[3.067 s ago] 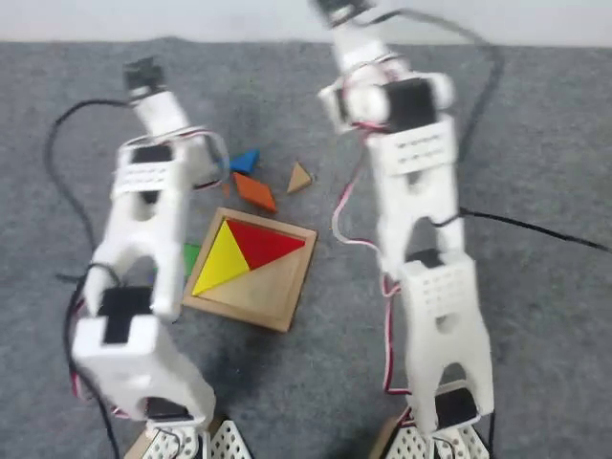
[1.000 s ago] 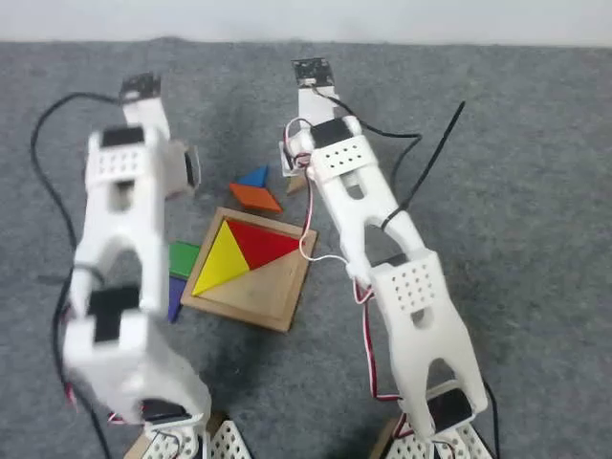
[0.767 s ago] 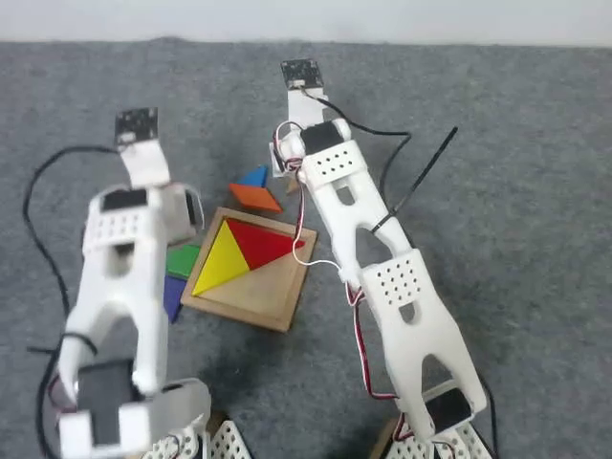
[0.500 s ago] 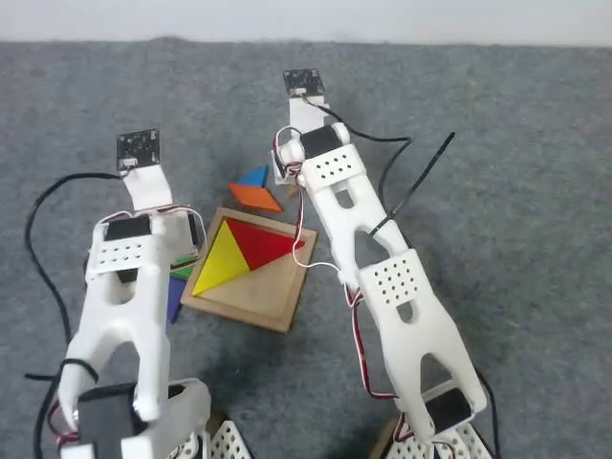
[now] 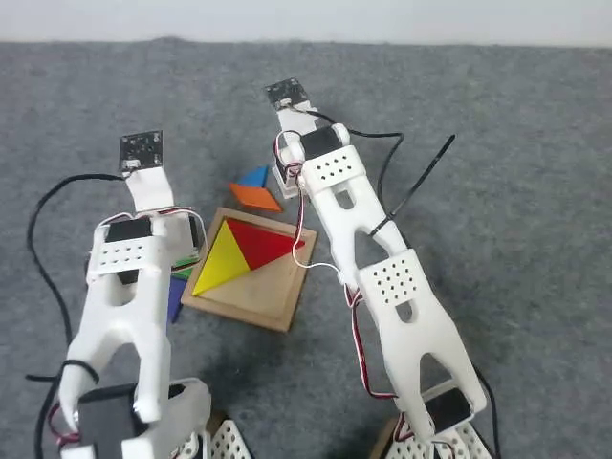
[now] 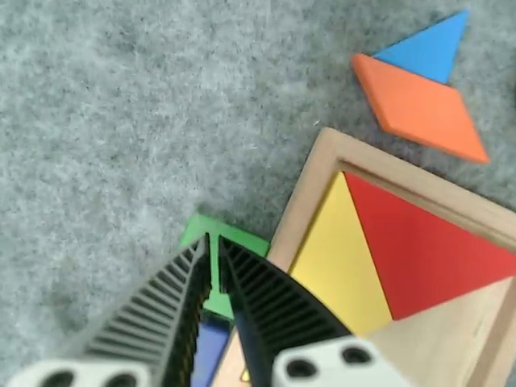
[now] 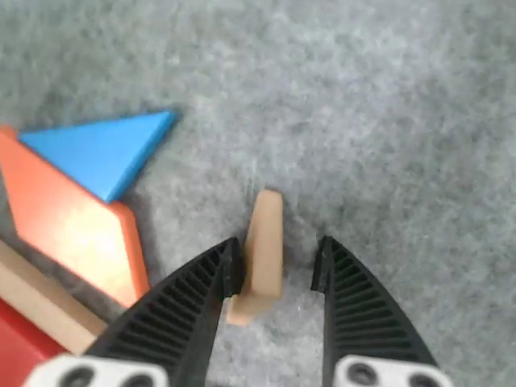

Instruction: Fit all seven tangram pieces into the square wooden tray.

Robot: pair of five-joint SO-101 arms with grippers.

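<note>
dark blue piece [image 5: 172, 298]: flat on the carpet, against the tray's left edge at its near end; partly hidden under the left arm.
green piece [image 6: 240, 236]: flat on the carpet just outside the tray's left edge, beside the dark blue piece on its far side.
left gripper [image 6: 215, 246]: directly over the green piece, just left of the tray's left rim; jaws almost together, with a thin slit between them through which green shows. Whether the tips touch the piece cannot be told.
tray [image 5: 258, 287]: square, wooden, turned corner-on between the two arms; the near right part of its floor is bare wood.
yellow triangle [image 5: 222, 256]: inside the tray, along its left side.
red triangle [image 5: 266, 241]: inside the tray, along its far side, meeting the yellow one edge to edge.
orange parallelogram [image 5: 254, 196]: on the carpet just beyond the tray's far corner.
blue triangle [image 5: 254, 177]: touching the orange parallelogram on the side away from the tray.
tan piece [image 7: 263, 246]: beyond the tray's far edge, right of the orange and blue pieces, tipped up so its narrow side shows.
right gripper [image 7: 278, 263]: down around the tan piece, jaws apart; one finger rests against the piece, the other stands clear of it.
carpet [image 5: 497, 191]: grey, under everything.
</note>
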